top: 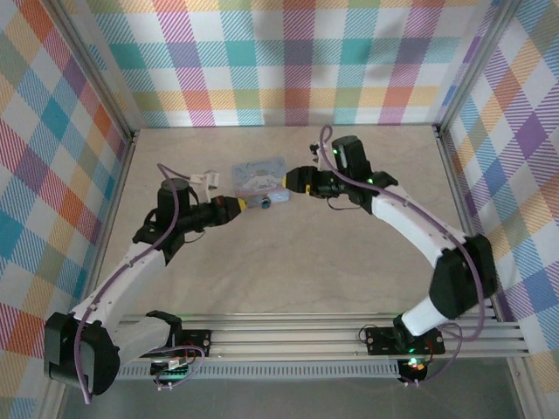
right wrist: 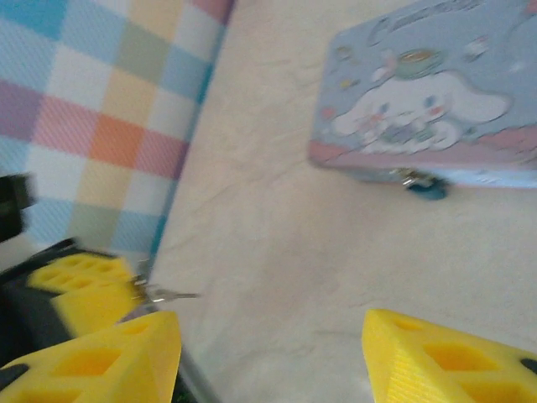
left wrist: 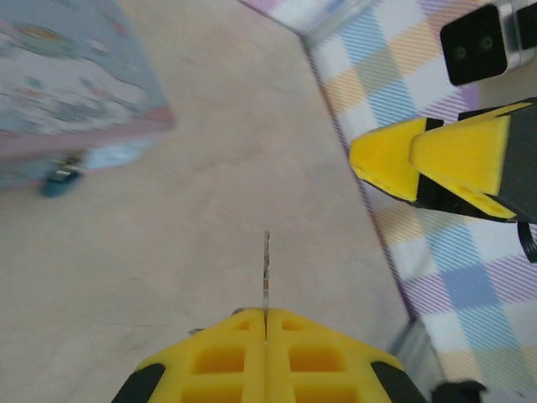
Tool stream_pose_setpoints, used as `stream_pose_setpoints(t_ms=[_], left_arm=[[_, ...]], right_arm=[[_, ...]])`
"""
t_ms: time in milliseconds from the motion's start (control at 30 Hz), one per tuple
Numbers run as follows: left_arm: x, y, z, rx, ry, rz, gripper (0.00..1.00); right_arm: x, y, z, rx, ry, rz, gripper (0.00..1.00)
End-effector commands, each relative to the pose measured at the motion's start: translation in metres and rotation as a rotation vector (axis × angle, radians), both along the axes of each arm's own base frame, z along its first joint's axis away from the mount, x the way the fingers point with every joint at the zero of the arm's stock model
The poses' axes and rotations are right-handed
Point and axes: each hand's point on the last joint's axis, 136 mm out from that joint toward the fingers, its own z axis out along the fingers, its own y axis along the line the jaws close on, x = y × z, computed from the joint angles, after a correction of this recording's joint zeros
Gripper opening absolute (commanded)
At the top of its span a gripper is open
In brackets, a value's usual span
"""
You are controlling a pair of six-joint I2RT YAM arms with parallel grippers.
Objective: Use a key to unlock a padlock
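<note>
One tin box (right wrist: 428,92) wears the padlock (right wrist: 426,188); left pincer (left wrist: 266,317) clamps the key (left wrist: 266,267), right pincer (right wrist: 273,326) apart.

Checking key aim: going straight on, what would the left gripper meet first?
Probably bare table: the key in the left gripper points between the padlock and the right gripper, missing both. Depth is unclear.

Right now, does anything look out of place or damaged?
Nothing stands out. The left claw holds the key straight out, the padlock sits at the front edge of the tin box, apart from the key, and the right claw is open.
</note>
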Motion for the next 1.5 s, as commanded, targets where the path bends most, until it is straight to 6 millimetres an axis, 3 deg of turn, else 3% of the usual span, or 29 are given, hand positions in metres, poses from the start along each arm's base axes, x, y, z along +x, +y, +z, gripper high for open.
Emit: stream_pose_setpoints(t_ms=[0, 133, 333, 533, 767, 967, 1467], left_arm=[[0.013, 0.037, -0.023, 0.197, 0.059, 0.111, 0.00], [0.039, 0.069, -0.048, 0.337, 0.138, 0.228, 0.00], [0.085, 0.089, -0.076, 0.484, 0.214, 0.310, 0.00], [0.128, 0.085, -0.108, 0.537, 0.285, 0.295, 0.00], [0.159, 0.073, -0.133, 0.545, 0.317, 0.254, 0.00], [0.153, 0.050, -0.142, 0.540, 0.319, 0.192, 0.00], [0.117, -0.021, -0.138, 0.519, 0.257, 0.033, 0.00]], right_arm=[[0.027, -0.009, -0.035, -0.155, 0.055, -0.053, 0.61], [0.063, -0.002, -0.057, -0.244, 0.083, -0.053, 0.62], [0.104, 0.002, -0.088, -0.339, 0.100, -0.058, 0.62], [0.126, 0.008, -0.107, -0.298, 0.133, -0.040, 0.61], [0.134, 0.024, -0.120, -0.203, 0.152, 0.035, 0.52], [0.123, 0.029, -0.126, -0.154, 0.164, 0.070, 0.46], [0.061, -0.008, -0.131, -0.201, 0.185, 0.025, 0.43]])
